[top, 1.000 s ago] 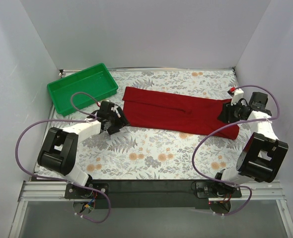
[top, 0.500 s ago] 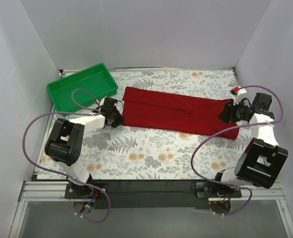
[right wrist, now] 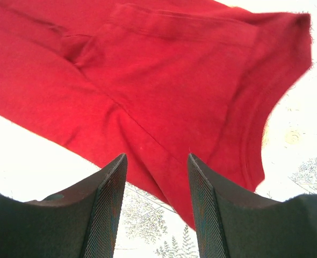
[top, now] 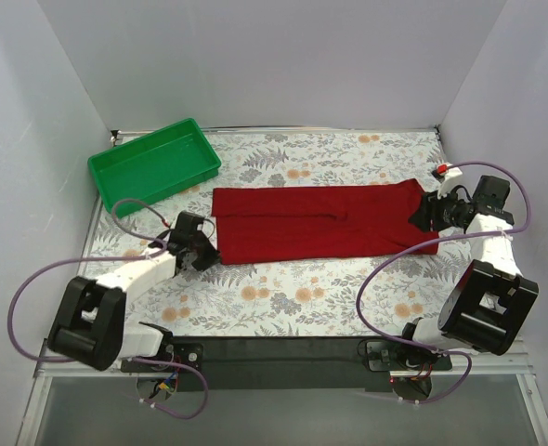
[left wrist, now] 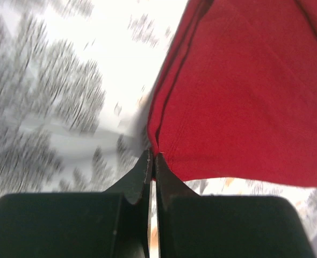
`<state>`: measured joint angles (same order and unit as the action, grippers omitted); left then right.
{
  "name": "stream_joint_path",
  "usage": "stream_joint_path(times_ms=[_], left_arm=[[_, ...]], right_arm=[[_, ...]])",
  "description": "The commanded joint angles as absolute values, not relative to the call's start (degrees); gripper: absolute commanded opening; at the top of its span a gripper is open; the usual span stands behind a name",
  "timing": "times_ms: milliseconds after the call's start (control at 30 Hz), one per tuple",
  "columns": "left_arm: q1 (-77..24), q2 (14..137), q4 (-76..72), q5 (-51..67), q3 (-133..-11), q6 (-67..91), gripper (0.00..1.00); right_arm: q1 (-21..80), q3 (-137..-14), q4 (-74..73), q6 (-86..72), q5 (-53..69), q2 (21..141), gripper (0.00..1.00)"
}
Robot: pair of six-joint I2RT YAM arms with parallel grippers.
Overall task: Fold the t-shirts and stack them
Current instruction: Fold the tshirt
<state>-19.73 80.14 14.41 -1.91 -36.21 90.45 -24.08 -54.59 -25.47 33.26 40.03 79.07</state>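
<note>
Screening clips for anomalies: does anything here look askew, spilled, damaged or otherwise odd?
Nothing stands out. The dark red cotton t-shirt lies in a long folded strip on the floral table, its near-left corner pinched by the left end effector; the green plastic tray sits upright.

You have the t-shirt (top: 320, 221) lying left to right across the worktop (top: 330, 153); the tray (top: 153, 164) sits just behind its left end, not touching.

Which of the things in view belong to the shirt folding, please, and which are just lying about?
For the job: the dark red t-shirt; the left tool, shut on its near left corner; the right tool, open at its right end.
Lying about: the green tray; the floral table.
</note>
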Motion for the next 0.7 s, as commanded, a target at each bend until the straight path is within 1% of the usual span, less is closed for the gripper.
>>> stream_joint_path(times_ms=[0,33,133,200,267,300,333,400,433,467,500,567,667], left_arm=[[-20.1,71.1,19.7,4.0,-30.7,96.0,0.0],[-20.2,69.5,20.1,7.4,-27.5,98.5,0.0],[-22.4,62.2,21.6,10.5,-22.0,102.8,0.0],[-25.6,55.9,23.7,9.4,-21.0,106.3,0.0],[-28.7,51.6,27.1,7.2,-21.2,107.7,0.06],[-29.4,47.8,27.4,7.2,-21.3,107.9,0.12],[-30.1,46.2,28.0,7.5,-21.5,107.8,0.28],[-30.7,42.3,29.6,7.6,-22.8,107.0,0.48],[-30.8,41.2,30.4,7.6,-23.4,106.3,0.54],[-30.8,40.1,31.3,7.5,-25.1,105.7,0.63],[-30.8,38.1,32.7,7.2,-26.1,103.8,0.64],[-30.8,36.1,33.5,6.1,-28.3,101.2,0.69],[-30.8,34.7,32.6,3.0,-32.8,91.8,0.72]], right_arm=[[-24.6,-56.0,-24.7,34.3,40.1,78.8,0.48],[-24.6,-56.2,-24.7,34.2,40.1,79.0,0.47],[-24.6,-57.1,-24.8,34.0,39.6,80.1,0.47],[-24.6,-57.6,-25.0,33.9,39.2,80.8,0.48],[-24.6,-57.7,-25.1,33.6,38.6,81.6,0.48],[-24.6,-57.8,-25.0,33.4,38.2,82.0,0.48],[-24.7,-57.9,-25.0,33.2,37.9,82.3,0.48],[-24.7,-58.3,-25.1,32.9,36.5,83.6,0.49],[-24.8,-58.5,-25.1,32.7,36.1,83.9,0.5],[-24.9,-58.7,-25.1,32.4,35.1,84.6,0.51],[-24.9,-59.1,-25.2,32.1,34.5,85.0,0.55],[-25.0,-59.5,-25.1,31.8,33.1,85.9,0.56],[-25.1,-60.4,-25.1,31.6,28.8,87.5,0.57]])
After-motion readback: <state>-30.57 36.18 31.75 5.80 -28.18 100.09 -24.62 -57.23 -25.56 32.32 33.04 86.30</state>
